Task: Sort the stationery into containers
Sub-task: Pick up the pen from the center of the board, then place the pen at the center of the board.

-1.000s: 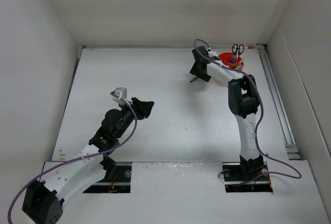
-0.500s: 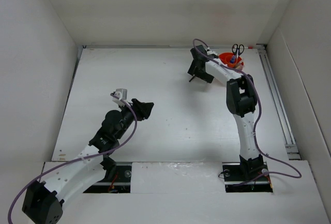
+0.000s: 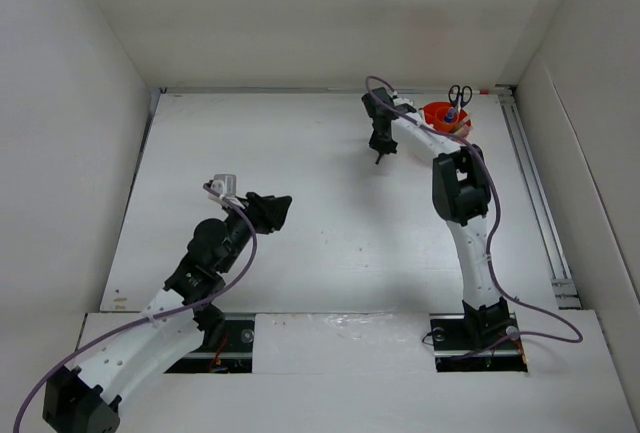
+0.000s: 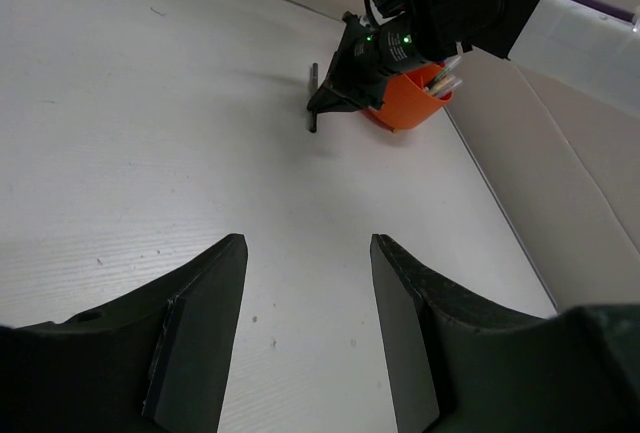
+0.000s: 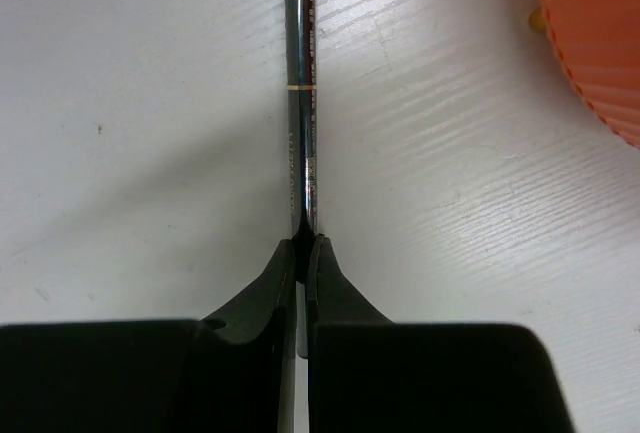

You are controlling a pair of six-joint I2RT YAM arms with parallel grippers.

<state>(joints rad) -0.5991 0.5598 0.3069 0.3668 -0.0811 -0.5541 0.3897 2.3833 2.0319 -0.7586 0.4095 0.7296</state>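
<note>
Right fingers [image 5: 262,298] turned, pen [image 5: 303,103] pinched, wrist-view only

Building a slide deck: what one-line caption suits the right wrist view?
Right claw pinches one end of a dark pen, orange container at upper right, white table beneath.

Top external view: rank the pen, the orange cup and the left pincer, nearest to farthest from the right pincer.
1. Pen, clamped in the right pincer itself.
2. Orange cup, to its right near the far wall.
3. Left pincer, open, well back toward the near left.
</note>
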